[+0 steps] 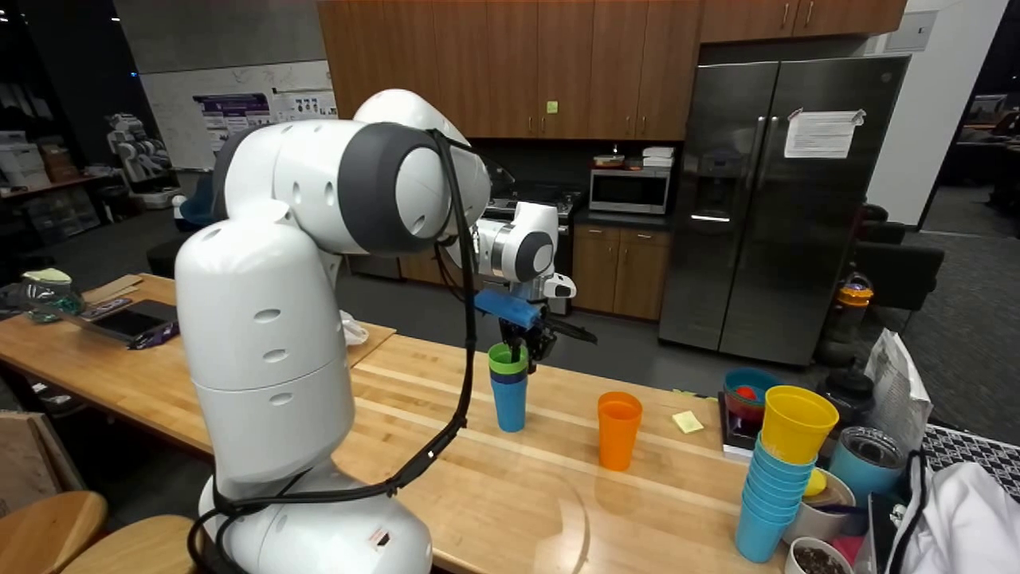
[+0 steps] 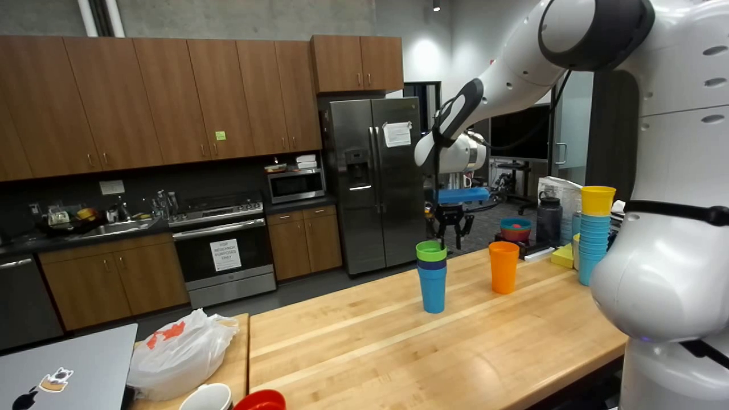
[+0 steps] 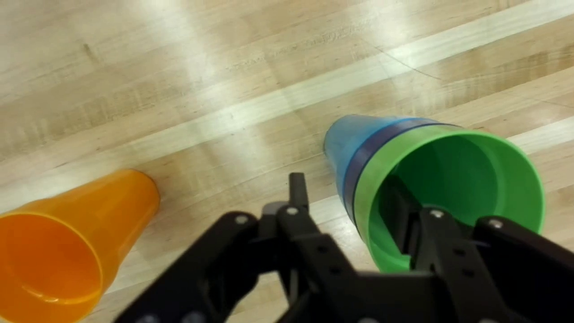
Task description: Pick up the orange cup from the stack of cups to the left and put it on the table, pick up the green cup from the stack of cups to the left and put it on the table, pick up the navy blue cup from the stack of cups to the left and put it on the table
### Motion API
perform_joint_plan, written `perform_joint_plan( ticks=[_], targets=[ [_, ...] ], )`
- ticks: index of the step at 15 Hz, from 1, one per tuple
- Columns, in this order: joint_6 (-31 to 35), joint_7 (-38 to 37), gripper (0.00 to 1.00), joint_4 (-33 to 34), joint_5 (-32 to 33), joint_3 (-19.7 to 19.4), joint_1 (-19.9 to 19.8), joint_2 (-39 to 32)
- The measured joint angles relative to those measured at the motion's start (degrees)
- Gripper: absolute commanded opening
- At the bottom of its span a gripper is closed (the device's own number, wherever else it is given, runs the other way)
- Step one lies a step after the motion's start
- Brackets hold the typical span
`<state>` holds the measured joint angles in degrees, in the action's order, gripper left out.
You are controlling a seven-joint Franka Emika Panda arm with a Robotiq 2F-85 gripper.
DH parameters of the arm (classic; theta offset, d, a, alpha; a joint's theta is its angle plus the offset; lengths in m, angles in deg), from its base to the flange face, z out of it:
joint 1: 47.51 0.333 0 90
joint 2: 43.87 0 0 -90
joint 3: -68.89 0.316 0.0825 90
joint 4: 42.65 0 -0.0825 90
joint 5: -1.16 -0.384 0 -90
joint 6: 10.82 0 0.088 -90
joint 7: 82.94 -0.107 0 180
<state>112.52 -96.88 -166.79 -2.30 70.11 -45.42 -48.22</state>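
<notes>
At grn cup point(image 3: 466, 179), gripper point(image 3: 345, 186) spread apart, rim point(image 3: 366, 193) btwn fingers point(image 3: 298, 193)

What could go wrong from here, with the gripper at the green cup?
The open gripper has one finger inside the green cup, and the navy blue cup is nested right under it, so closing might pinch both. If the nesting sticks, the light blue cup at the bottom could lift or tip too. The orange cup stands nearby, so a sideways swing might knock it over.
</notes>
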Motion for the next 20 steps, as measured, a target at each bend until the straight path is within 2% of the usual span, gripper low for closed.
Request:
perform_joint_plan(
  ticks=[2, 3, 15, 20],
  targets=[
    [-0.01, 0.01, 0.01, -0.02, 0.01, 0.00, 0.03, 0.00],
    [-0.01, 0.01, 0.00, -0.02, 0.01, 0.00, 0.04, 0.00],
    [0.01, 0.28, 0.01, -0.03, 0.05, 0.32, 0.23, 0.50],
    [0.06, 1.65, 0.01, -0.97, 0.02, 0.99, 0.35, 4.14]
  ],
)
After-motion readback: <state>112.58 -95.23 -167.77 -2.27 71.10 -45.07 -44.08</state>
